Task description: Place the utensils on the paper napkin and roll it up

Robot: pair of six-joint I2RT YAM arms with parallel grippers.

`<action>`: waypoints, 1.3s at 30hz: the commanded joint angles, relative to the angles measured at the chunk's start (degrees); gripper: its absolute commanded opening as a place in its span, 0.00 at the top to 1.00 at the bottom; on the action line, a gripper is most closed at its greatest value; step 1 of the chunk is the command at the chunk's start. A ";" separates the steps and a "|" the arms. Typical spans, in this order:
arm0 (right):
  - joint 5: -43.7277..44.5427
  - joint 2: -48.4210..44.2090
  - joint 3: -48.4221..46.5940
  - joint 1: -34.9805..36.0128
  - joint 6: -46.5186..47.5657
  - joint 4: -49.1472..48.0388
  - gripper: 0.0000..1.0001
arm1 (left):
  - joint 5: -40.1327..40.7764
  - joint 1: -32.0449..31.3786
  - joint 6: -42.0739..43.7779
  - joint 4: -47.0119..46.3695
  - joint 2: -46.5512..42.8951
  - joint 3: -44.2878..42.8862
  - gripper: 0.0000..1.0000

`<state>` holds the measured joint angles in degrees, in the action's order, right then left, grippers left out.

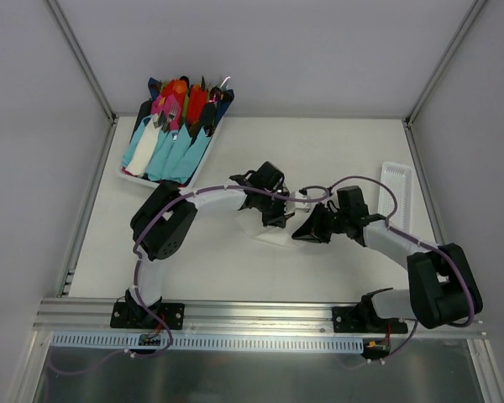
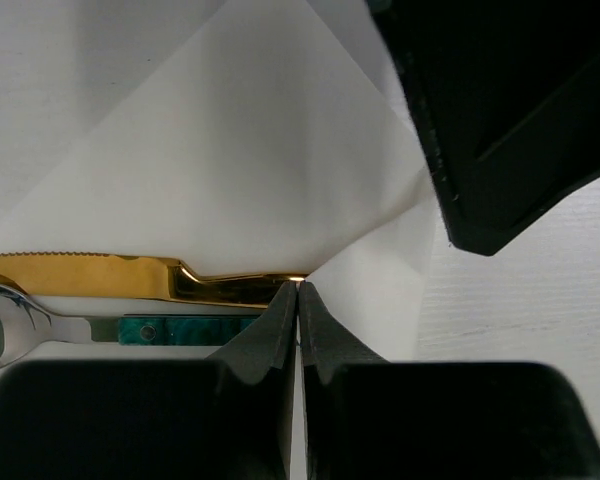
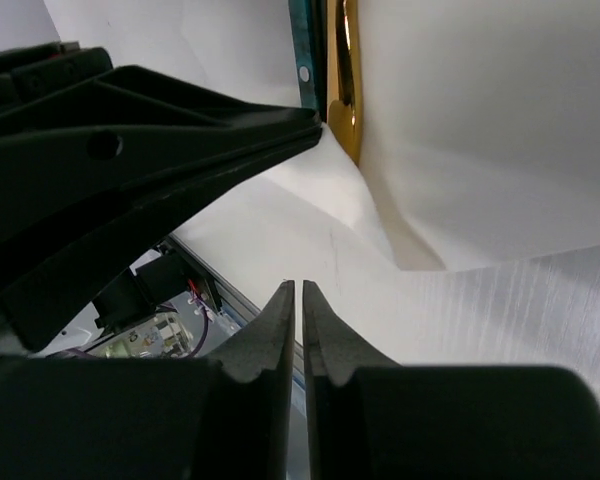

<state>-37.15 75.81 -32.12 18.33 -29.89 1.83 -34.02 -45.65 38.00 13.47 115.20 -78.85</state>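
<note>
White desk [image 1: 319, 151] under the overhead camera, pale grey walls [image 1: 277, 50] on three sides, and a metal rail [image 1: 260, 312] along the near edge where both arms are bolted. Back left, a tray of bright cutlery [image 1: 130, 175] sits tight against the corner post. Over on the right, a white slotted tray [image 1: 396, 189] lies close to the side frame. Between those two the surface is bare, with open room behind the arms and along the left flank.

Both arms crowd the middle, wrists nearly nose to nose over the paper napkin [image 1: 273, 237], which lies at the centre of the desk, just peeking out beneath them. Up close it's plain white and thin, one flap lifted and folded over, sharp creases running down to a single point.

That point is at the left fingers [image 2: 275, 330]: pressed flat together, pinching the napkin's fold. The right fingers [image 3: 270, 330] are drawn in to a hairline slit, hovering just off the sheet's edge; I cannot tell if any paper is caught there.

The utensils lie on the napkin side by side, uncovered: a golden knife [image 2: 90, 272] with a serrated edge, and a spoon [image 2: 15, 318], silvery head, dark teal handle.
</note>
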 commanded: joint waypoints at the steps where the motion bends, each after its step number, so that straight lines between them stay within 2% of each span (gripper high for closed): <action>1: 0.32 3.01 -1.02 0.66 -2.98 -6.56 0.91 | -1.84 0.65 -0.38 0.24 0.82 -2.27 1.00; 11: 0.84 10.49 -1.72 3.73 -5.70 -11.75 0.95 | -2.10 1.09 -0.82 0.24 1.43 -2.54 1.00; 21: 4.01 15.77 -1.89 4.09 -6.67 -10.62 0.99 | -2.19 1.53 -1.43 0.24 0.64 -1.92 1.00; 26: 5.24 16.12 -1.54 4.09 -7.02 -9.56 1.00 | -1.58 2.14 -2.66 0.24 -2.77 0.09 0.99; 31: 5.51 16.30 -1.37 4.17 -7.20 -9.21 1.00 | 0.62 4.95 -10.29 0.41 -8.05 1.15 0.76; 34: 5.68 16.39 -1.63 4.17 -7.03 -8.77 1.00 | -2.17 6.97 -16.10 1.64 -12.27 2.38 0.67; 39: 6.12 16.21 -1.81 4.09 -7.11 -8.42 1.00 | -8.42 7.06 -25.66 5.95 -15.27 5.80 0.69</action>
<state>-33.65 91.48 -32.36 22.28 -36.93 -7.92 -36.38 -37.78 21.28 15.86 102.13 -75.31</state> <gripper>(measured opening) 0.007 0.313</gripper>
